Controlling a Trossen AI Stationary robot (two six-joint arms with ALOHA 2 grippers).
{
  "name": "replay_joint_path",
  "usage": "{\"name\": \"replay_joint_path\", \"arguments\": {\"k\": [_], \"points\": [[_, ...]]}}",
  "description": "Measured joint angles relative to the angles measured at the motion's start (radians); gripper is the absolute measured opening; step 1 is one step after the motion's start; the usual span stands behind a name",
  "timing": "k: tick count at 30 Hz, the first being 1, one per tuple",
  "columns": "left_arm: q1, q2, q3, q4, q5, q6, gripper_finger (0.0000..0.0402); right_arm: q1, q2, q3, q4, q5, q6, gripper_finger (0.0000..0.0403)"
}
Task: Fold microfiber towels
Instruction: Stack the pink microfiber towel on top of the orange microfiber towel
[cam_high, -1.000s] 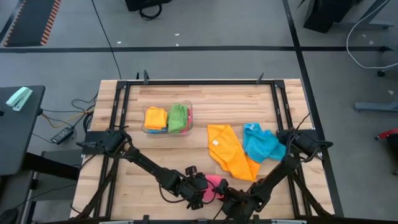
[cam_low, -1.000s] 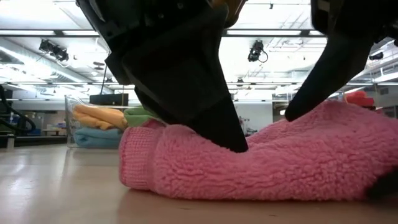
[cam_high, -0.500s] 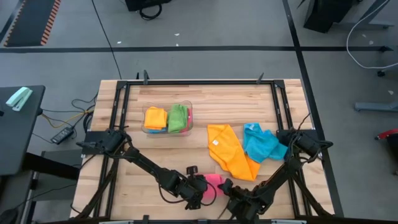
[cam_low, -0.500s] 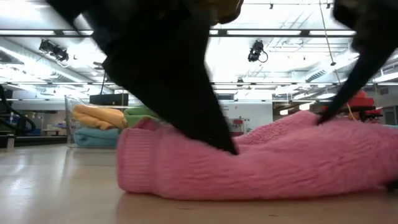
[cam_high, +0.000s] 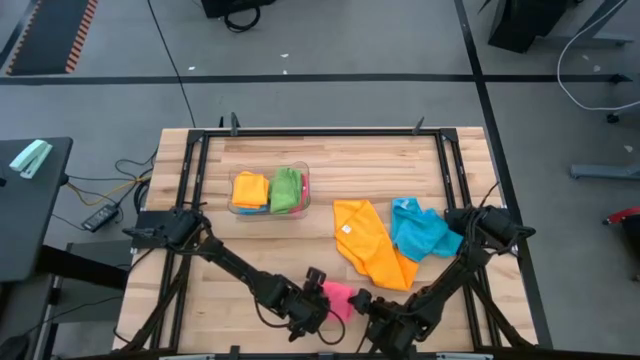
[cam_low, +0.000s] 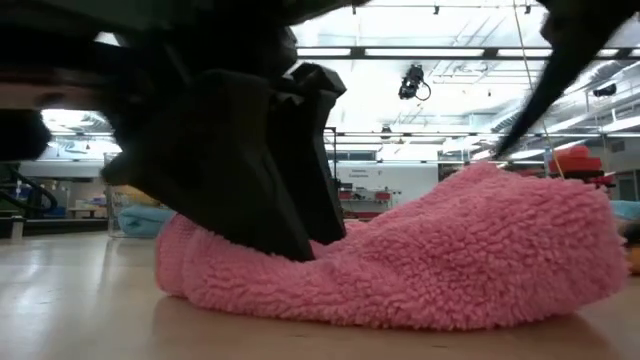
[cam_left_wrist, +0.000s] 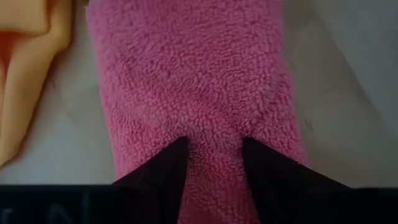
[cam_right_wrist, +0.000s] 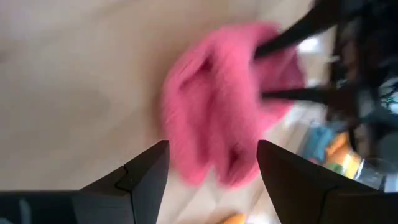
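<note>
We find the pink microfiber towel at the lower centre of the high view, bunched into a narrow, thick roll near the table's front edge. The left gripper sits at the towel's left end in that view. In the left wrist view its two dark fingers stand apart on either side of a ridge of the pink pile, so we read it as closing on the cloth, not yet clamped. From that gripper the towel's long axis runs straight ahead, away from the fingers.

The right gripper is at the lower centre too, just right of the towel. In its wrist view the fingers stand spread wide with the pink bundle ahead of them and nothing between them; we judge it apart from the cloth, though close. In the low view the towel's right part rises in a hump.

Both arms are near; neither has a firm grip yet. We judge that the coming move depends on the right gripper reaching the free end opposite the left one.

The orange towel and the blue towel lie unfolded at centre right, touching. Folded cloths sit in the clear bin at upper centre left.
</note>
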Motion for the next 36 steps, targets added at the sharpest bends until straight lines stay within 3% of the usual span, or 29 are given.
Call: {"name": "replay_joint_path", "arguments": {"k": [7,15,24,36], "points": [[0.005,0.0,-0.001,0.005,-0.004,-0.057,0.0153,-0.031,0.04,0.0,0.055,-0.042,-0.053,0.0253],[-0.008,0.0,-0.001,-0.002,-0.007,-0.08,0.0137,-0.031,0.043,0.049,0.057,-0.067,0.047,0.0279],[-0.008,0.0,-0.001,0.0,-0.004,-0.079,0.0123,-0.001,0.042,0.077,-0.072,-0.088,-0.092,0.0364],[-0.006,0.0,-0.002,0.033,-0.003,-0.106,0.0124,-0.056,0.038,0.024,0.069,-0.101,-0.26,0.0365]]}}
